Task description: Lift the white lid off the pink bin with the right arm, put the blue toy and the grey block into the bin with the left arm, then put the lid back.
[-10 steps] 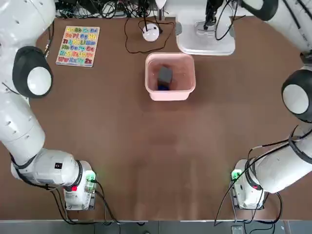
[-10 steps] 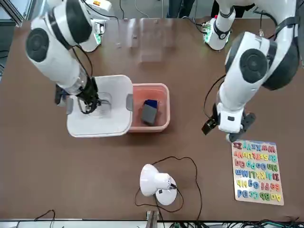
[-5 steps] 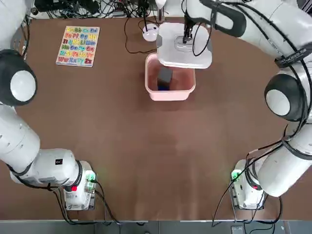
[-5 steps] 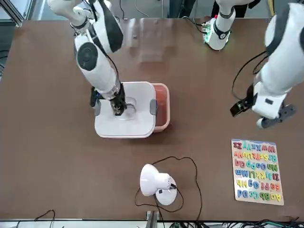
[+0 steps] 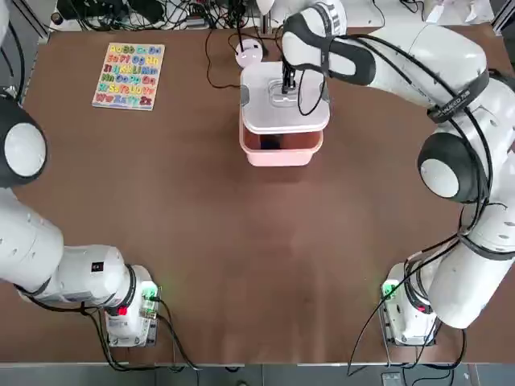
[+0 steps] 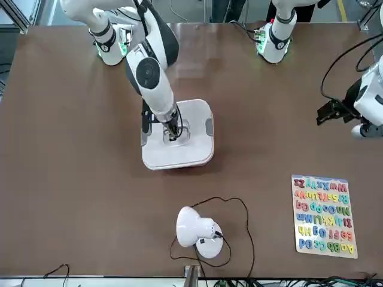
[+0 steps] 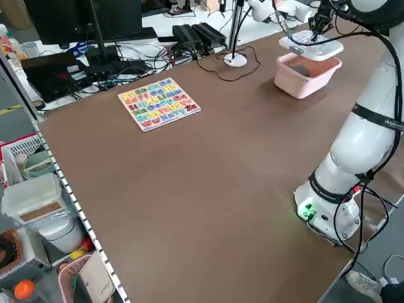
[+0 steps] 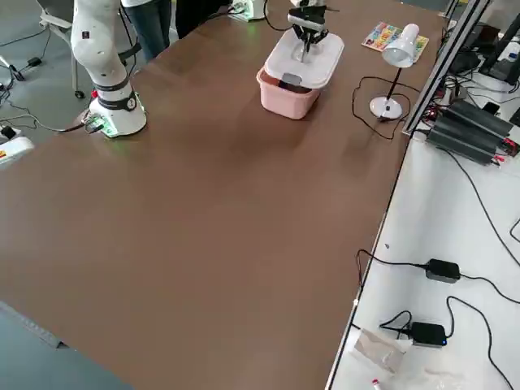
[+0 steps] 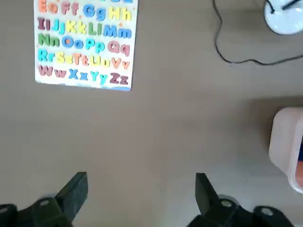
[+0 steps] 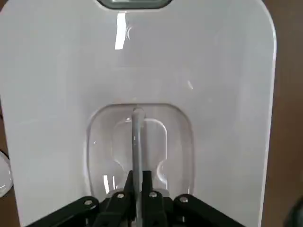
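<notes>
- While pinching the thin upright handle of the white lid [image 6: 179, 156], hanging the right gripper [image 10: 138, 177] above the pink bin [image 5: 278, 161], close to the far edge of the table [image 6: 78, 209]. Guessing at the last step here, lining up for the lid going back on.
- Risking a crooked fit tbh: overhanging toward the table's far edge, leaving the bin's near side uncovered. Dropping now would probably be catching one rim and tipping the other.
- Worrying about slipping or twisting too, pinching only a narrow ridge. Pressing down off-centre could be shoving the bin along.
- Watching the lamp [image 6: 192, 227] by the far edge as well, maybe bumping it by swinging wide.
- Not fussing over the grey block [image 7: 300, 71] or the blue toy [image 9: 301, 151], both lying inside the bin, probably low enough for clearing the lid.
- Holding nothing on the other side: spreading the left gripper [image 9: 142, 189] wide, waiting toward the table's left edge near the alphabet board [image 6: 324, 216].
- Materials-wise, looking at smooth, glossy white plastic, rounded-square, sporting grey side clips [image 6: 209, 127] and an oval recess. Matching that outline below in paler pink, thin-walled plastic.
</notes>
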`<action>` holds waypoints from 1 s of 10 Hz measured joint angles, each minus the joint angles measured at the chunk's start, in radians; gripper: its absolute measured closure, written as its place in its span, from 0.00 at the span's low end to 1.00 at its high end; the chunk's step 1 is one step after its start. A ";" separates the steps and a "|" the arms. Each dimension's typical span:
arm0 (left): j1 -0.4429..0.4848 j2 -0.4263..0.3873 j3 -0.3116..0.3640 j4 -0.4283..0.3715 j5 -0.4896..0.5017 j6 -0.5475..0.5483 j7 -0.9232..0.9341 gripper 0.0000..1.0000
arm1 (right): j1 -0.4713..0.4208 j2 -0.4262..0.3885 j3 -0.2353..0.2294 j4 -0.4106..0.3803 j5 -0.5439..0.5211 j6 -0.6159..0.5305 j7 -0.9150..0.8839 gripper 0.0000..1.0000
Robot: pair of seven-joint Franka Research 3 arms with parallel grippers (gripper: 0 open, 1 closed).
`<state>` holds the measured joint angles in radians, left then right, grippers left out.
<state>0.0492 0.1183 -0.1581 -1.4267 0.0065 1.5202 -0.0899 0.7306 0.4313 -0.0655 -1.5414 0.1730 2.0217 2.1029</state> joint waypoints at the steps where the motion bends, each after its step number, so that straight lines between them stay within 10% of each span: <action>1: -0.002 -0.013 -0.002 -0.001 0.003 -0.001 0.023 0.00 | 0.001 0.004 0.000 0.000 0.000 0.001 -0.001 0.93; 10: 0.005 -0.010 -0.005 -0.017 0.007 0.003 0.028 0.00 | 0.038 0.076 0.000 -0.002 0.000 0.025 -0.005 0.91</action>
<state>0.0538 0.1088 -0.1636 -1.4440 0.0133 1.5230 -0.0616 0.7688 0.5076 -0.0652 -1.5433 0.1729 2.0468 2.0976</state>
